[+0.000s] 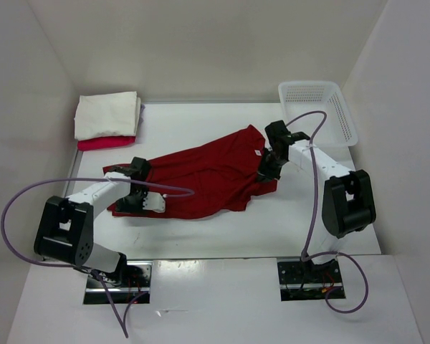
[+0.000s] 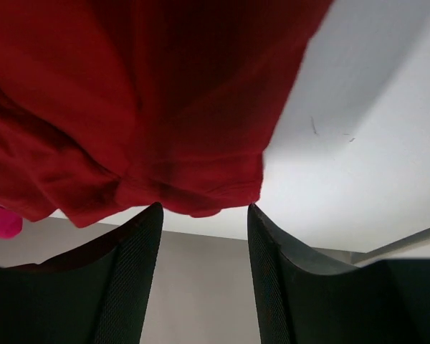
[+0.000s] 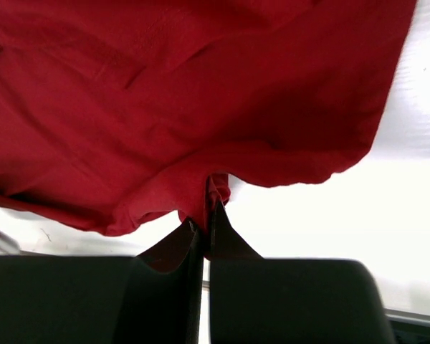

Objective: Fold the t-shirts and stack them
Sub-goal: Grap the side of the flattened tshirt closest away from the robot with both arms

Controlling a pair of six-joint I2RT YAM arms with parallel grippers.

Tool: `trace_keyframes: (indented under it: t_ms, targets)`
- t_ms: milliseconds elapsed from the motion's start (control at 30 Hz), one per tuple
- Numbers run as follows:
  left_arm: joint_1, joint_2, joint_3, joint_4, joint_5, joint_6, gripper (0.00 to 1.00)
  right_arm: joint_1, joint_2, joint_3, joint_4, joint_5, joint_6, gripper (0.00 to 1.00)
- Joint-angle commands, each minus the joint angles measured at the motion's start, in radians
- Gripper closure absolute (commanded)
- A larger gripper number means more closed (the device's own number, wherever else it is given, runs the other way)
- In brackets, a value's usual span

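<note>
White table [image 1: 304, 223] boxed in by bare white walls [image 1: 201, 43], dark red t-shirt [image 1: 208, 175] sprawled mid-table, my right gripper [image 3: 204, 215] pinched tight on its edge, my left gripper [image 2: 203, 209] parted at the hem, holding nothing, cream t-shirt [image 1: 107, 115] folded atop pink t-shirt [image 1: 104, 143] far left, basket [image 1: 317, 93] far right

Boxed in white, evenly lit.
Plain white walls [image 1: 201, 43] on three sides of a white table [image 1: 222, 233]; soft shadows only.
</note>
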Motion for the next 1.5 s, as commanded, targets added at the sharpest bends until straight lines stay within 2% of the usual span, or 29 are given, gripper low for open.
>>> trace_keyframes:
  t_ms: [0, 300, 433, 567, 633, 700, 733, 833, 933, 967, 1167, 1467]
  targets:
    - [-0.025, 0.012, -0.046, 0.017, -0.049, 0.021, 0.42, -0.033, 0.009, -0.010, 0.040, -0.023, -0.031, 1.00]
    - [-0.050, 0.001, -0.078, -0.081, -0.040, 0.041, 0.46, -0.078, 0.019, -0.010, 0.040, -0.023, -0.049, 1.00]
    - [-0.050, 0.023, -0.146, 0.019, -0.104, 0.052, 0.46, -0.087, 0.019, -0.010, 0.030, -0.023, -0.049, 1.00]
    - [-0.039, 0.131, -0.120, 0.056, -0.126, -0.020, 0.46, -0.087, 0.019, -0.010, 0.030, -0.023, -0.040, 1.00]
    - [-0.029, 0.153, -0.098, 0.070, -0.126, -0.032, 0.55, -0.087, 0.019, -0.010, 0.030, -0.023, -0.040, 1.00]
    - [-0.019, 0.162, -0.088, 0.079, -0.126, -0.058, 0.72, -0.087, 0.019, -0.010, 0.030, -0.034, -0.040, 1.00]
    - [-0.019, 0.162, -0.088, 0.079, -0.126, -0.059, 0.77, -0.087, 0.019, -0.010, 0.030, -0.034, -0.031, 1.00]
    - [-0.019, 0.152, -0.088, 0.079, -0.126, -0.068, 0.77, -0.087, 0.019, -0.010, 0.030, -0.034, -0.031, 1.00]
    - [-0.019, 0.152, -0.088, 0.059, -0.115, -0.104, 0.90, -0.087, 0.019, -0.010, 0.021, -0.034, -0.031, 1.00]
    - [-0.019, 0.141, -0.088, 0.044, -0.106, -0.123, 0.98, -0.087, 0.009, -0.010, 0.021, -0.034, -0.031, 1.00]
    - [-0.010, 0.089, 0.013, -0.086, -0.043, -0.186, 1.00, -0.087, 0.000, -0.010, 0.012, -0.023, -0.031, 1.00]
    - [0.075, 0.038, 0.072, -0.145, 0.075, -0.236, 1.00, -0.087, 0.000, 0.021, 0.001, -0.023, -0.051, 1.00]
